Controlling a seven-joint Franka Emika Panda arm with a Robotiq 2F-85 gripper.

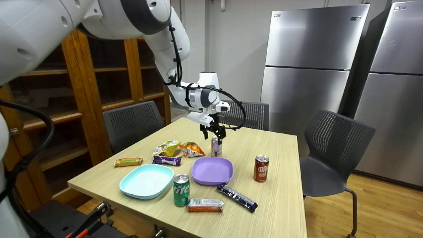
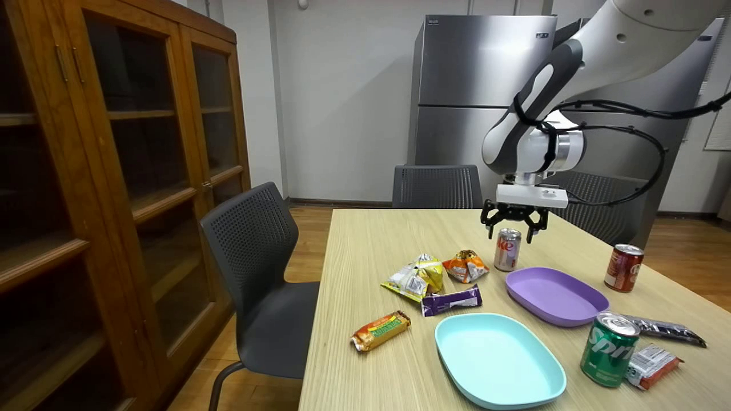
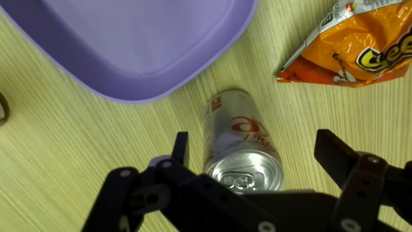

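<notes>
Spread wide, nothing held

The claw [image 2: 510, 235] has its fingertips [image 3: 182, 146] to either side of a silver can [image 3: 238, 129], with gaps in the wrist view, so nothing is gripped. The can stands upright on the table [image 1: 277, 145], apparently needing no support, near the purple plate [image 3: 135, 87] and orange snack bag [image 3: 347, 54]. The fingertips reach only about as low as the upper part of the can.

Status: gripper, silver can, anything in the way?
Gripper open at the silver can. Can upright, not gripped. Purple plate and orange snack bag close by, neither between the jaws.
</notes>
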